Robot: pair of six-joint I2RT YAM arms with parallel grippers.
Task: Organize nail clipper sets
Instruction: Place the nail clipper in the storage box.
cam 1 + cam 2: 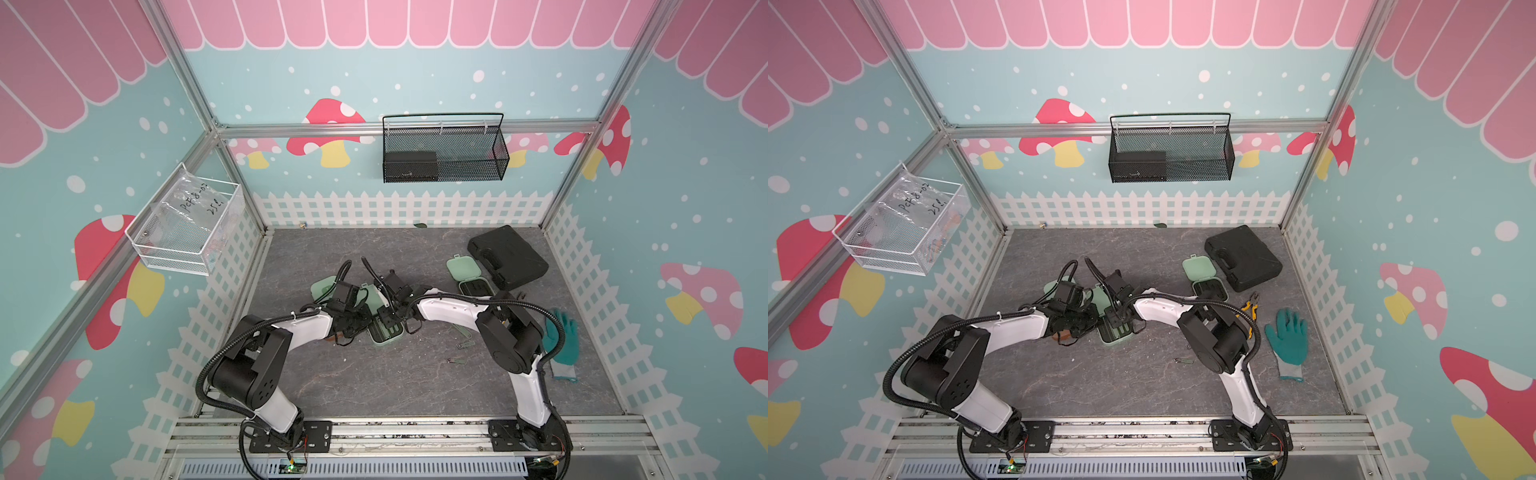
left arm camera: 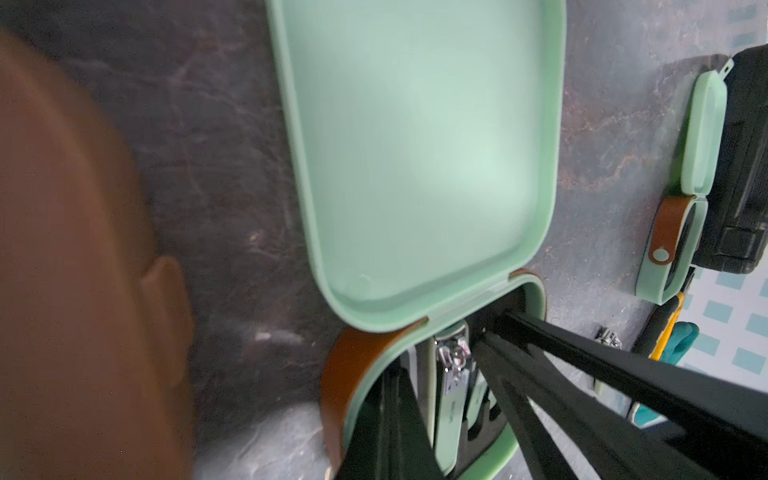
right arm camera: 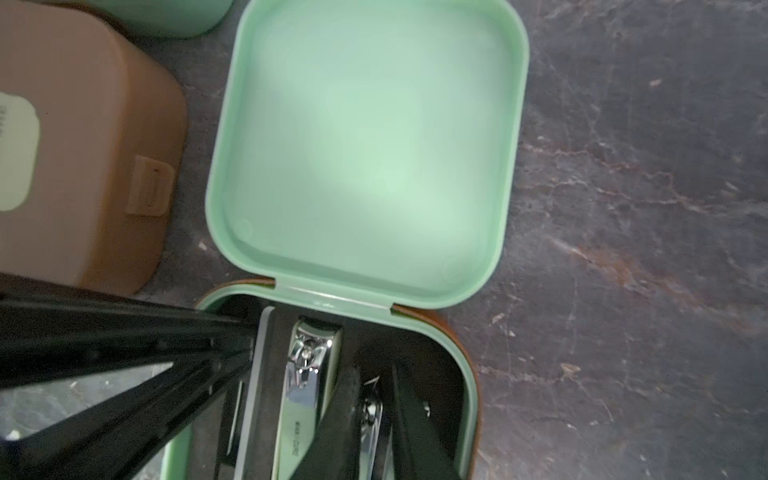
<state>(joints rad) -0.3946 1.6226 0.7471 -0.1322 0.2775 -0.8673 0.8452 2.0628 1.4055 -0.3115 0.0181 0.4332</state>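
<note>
The polished chrome clipper (image 3: 371,419) may slip or jam askew, since your right claw (image 3: 372,386) narrowly straddles it, grip unconfirmed. Your left claw (image 3: 247,343), shut and empty, sits in a corner of the open mint case (image 3: 365,145), on the bench (image 3: 623,166) beside the matte brown case (image 3: 83,145). Both are smooth rounded plastic; the insert (image 3: 415,345) is black and slotted.

Mushroom-print walls (image 1: 291,104), grey marbled floor (image 1: 374,382)

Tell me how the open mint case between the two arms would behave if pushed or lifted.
The open mint case looks like rigid moulded plastic, so probably stiff and light. Its lid lies flat back on a thin hinge, so it would likely swing when lifted. On the smooth table it may slide rather than tip, sitting low and flat.
</note>
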